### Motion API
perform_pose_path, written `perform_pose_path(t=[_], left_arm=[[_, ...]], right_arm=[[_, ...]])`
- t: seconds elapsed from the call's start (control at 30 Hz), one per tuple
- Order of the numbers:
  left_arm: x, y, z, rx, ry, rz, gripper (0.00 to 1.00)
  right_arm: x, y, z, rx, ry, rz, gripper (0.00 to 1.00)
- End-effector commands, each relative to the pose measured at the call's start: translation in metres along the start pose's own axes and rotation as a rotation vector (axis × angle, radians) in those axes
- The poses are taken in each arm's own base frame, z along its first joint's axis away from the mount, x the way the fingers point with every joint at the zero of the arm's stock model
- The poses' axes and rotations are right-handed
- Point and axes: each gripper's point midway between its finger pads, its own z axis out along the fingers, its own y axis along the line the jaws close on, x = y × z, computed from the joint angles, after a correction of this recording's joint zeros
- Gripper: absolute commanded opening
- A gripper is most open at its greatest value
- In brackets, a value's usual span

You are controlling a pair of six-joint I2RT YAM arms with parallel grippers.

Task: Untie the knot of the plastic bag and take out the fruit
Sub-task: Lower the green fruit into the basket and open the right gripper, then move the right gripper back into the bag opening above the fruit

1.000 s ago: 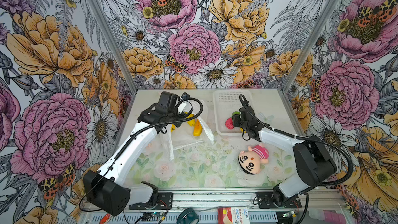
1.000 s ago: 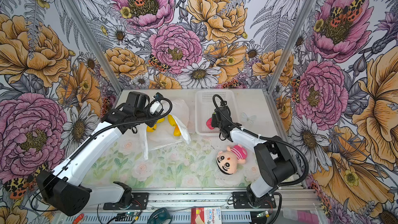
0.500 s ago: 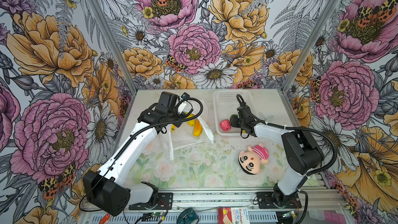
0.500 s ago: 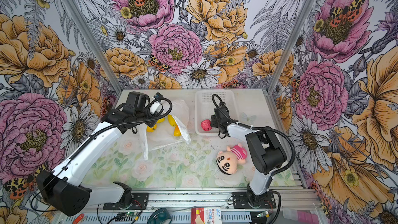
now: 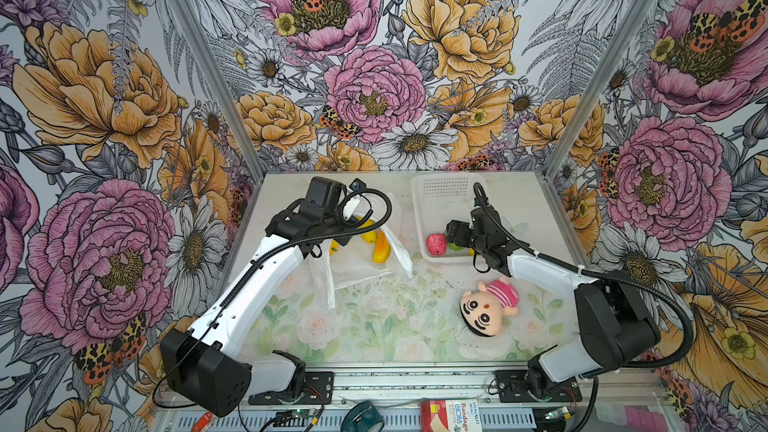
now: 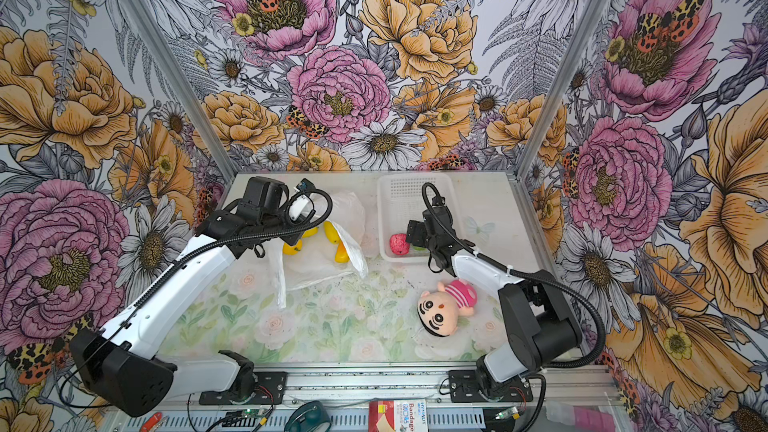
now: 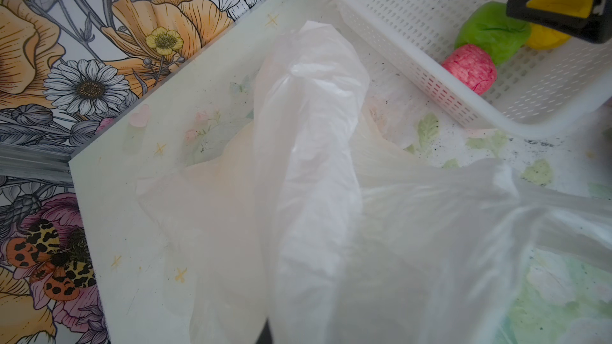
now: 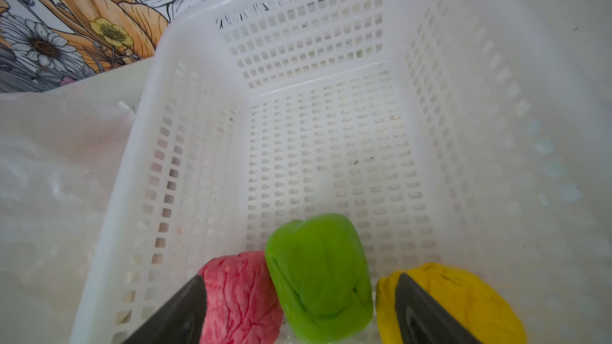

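Observation:
The plastic bag (image 5: 361,272) (image 6: 316,270) lies open at the back left with yellow fruit (image 5: 380,249) (image 6: 341,255) inside. My left gripper (image 5: 322,249) is shut on the bag's film, which fills the left wrist view (image 7: 314,160) and hides the jaws. One handle strip (image 5: 326,284) hangs loose; the knot is not in view. My right gripper (image 5: 455,236) (image 8: 298,279) stands open just above the white basket's (image 5: 440,197) (image 8: 331,77) floor. Between and beside its fingers lie a pink-red fruit (image 8: 241,296) (image 5: 436,243), a green fruit (image 8: 318,276) and a yellow fruit (image 8: 463,299), none of them gripped.
A plush doll (image 5: 486,309) (image 6: 444,305) in a pink striped shirt lies on the mat in front of the basket, under the right forearm. The floral walls close in the table at the back and on both sides.
My right gripper has opened wider and moved a little. The left arm and the bag have stayed put.

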Motion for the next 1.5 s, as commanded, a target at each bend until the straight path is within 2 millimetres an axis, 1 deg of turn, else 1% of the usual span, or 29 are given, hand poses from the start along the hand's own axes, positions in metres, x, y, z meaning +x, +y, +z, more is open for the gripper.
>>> perform_pose_path(t=[0.0, 0.1, 0.17, 0.2, 0.23, 0.3, 0.33, 0.43, 0.5, 0.57, 0.63, 0.7, 0.77, 0.83, 0.97, 1.07, 1.27, 1.37, 1.4, 1.47], left_arm=[[-0.001, -0.001, 0.001, -0.011, -0.008, 0.019, 0.00], [-0.002, -0.001, 0.001, -0.010, -0.009, 0.020, 0.00], [-0.002, -0.001, 0.000, -0.009, -0.011, 0.020, 0.00], [-0.002, -0.002, 0.000, -0.010, -0.010, 0.021, 0.00], [-0.002, -0.002, 0.000, -0.010, -0.010, 0.022, 0.00], [-0.002, -0.002, 0.000, -0.011, -0.009, 0.021, 0.00], [-0.002, -0.002, 0.000, -0.010, -0.009, 0.022, 0.00], [-0.002, -0.002, 0.000, -0.013, -0.009, 0.024, 0.00], [-0.001, -0.002, 0.001, -0.013, -0.006, 0.025, 0.00], [-0.001, -0.002, 0.001, -0.012, -0.004, 0.025, 0.00], [-0.001, -0.001, 0.001, -0.014, -0.005, 0.024, 0.00], [-0.001, -0.002, 0.001, -0.013, -0.005, 0.025, 0.00], [-0.001, -0.002, 0.001, -0.013, -0.004, 0.025, 0.00], [-0.001, -0.002, 0.001, -0.013, -0.004, 0.026, 0.00], [-0.001, -0.002, 0.001, -0.012, -0.006, 0.027, 0.00], [-0.003, -0.003, 0.000, -0.011, -0.010, 0.027, 0.00], [-0.005, -0.003, -0.005, -0.011, -0.026, 0.027, 0.00], [-0.007, -0.003, -0.007, -0.010, -0.034, 0.027, 0.00], [-0.007, -0.004, -0.008, -0.007, -0.036, 0.028, 0.00], [-0.008, -0.004, -0.009, -0.005, -0.040, 0.028, 0.00]], right_arm=[[-0.026, 0.026, -0.038, -0.112, -0.146, -0.016, 0.81], [-0.031, 0.056, -0.081, -0.209, -0.261, -0.105, 0.78], [-0.026, 0.082, -0.112, -0.290, -0.338, -0.193, 0.76], [-0.024, 0.094, -0.124, -0.335, -0.368, -0.230, 0.75], [-0.019, 0.108, -0.139, -0.394, -0.398, -0.271, 0.74], [-0.008, 0.131, -0.161, -0.493, -0.435, -0.347, 0.72], [0.002, 0.146, -0.173, -0.556, -0.448, -0.393, 0.70], [0.029, 0.180, -0.195, -0.678, -0.472, -0.525, 0.69], [0.047, 0.199, -0.200, -0.717, -0.472, -0.608, 0.67], [0.066, 0.219, -0.201, -0.739, -0.463, -0.693, 0.67], [0.083, 0.236, -0.195, -0.748, -0.441, -0.761, 0.65], [0.102, 0.250, -0.184, -0.751, -0.411, -0.826, 0.64], [0.115, 0.264, -0.169, -0.721, -0.387, -0.879, 0.60], [0.125, 0.272, -0.150, -0.672, -0.363, -0.916, 0.58], [0.131, 0.281, -0.109, -0.532, -0.337, -0.941, 0.58], [0.135, 0.287, -0.085, -0.453, -0.317, -0.954, 0.58], [0.148, 0.303, -0.033, -0.378, -0.244, -0.908, 0.55], [0.148, 0.306, -0.013, -0.304, -0.222, -0.890, 0.56], [0.148, 0.304, -0.007, -0.277, -0.215, -0.890, 0.58], [0.141, 0.298, 0.007, -0.189, -0.214, -0.875, 0.60]])
